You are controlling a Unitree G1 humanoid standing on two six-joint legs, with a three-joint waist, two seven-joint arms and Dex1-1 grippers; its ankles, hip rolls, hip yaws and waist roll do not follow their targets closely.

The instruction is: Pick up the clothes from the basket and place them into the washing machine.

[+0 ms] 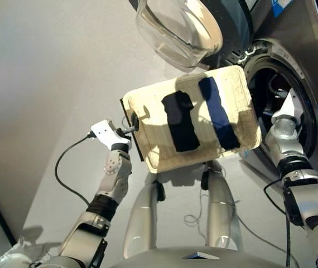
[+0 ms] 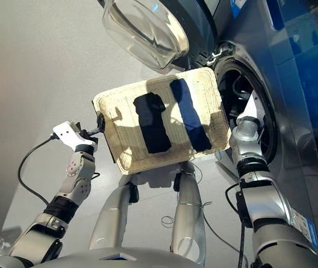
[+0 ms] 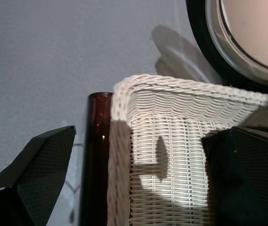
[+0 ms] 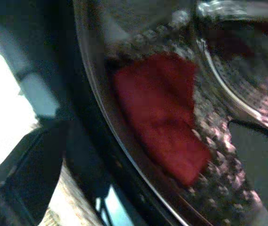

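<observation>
The cream woven basket [image 1: 148, 146] sits in the middle of the head views. In it lie a black garment [image 1: 180, 121] and a navy garment [image 1: 218, 111], side by side. My left gripper [image 3: 153, 132] is open, with its fingers either side of the basket's left corner rim. The washing machine [image 1: 307, 61] stands at the right with its glass door [image 1: 178, 30] swung open. My right gripper [image 4: 148, 126] is open at the mouth of the porthole. A dark red garment [image 4: 162, 113] lies loose on the perforated drum beyond it.
A dark brown bar [image 3: 96, 160] runs under the basket's left edge. A black cable [image 1: 64, 173] loops over the pale floor beside my left arm. The open door hangs just above the basket's far edge.
</observation>
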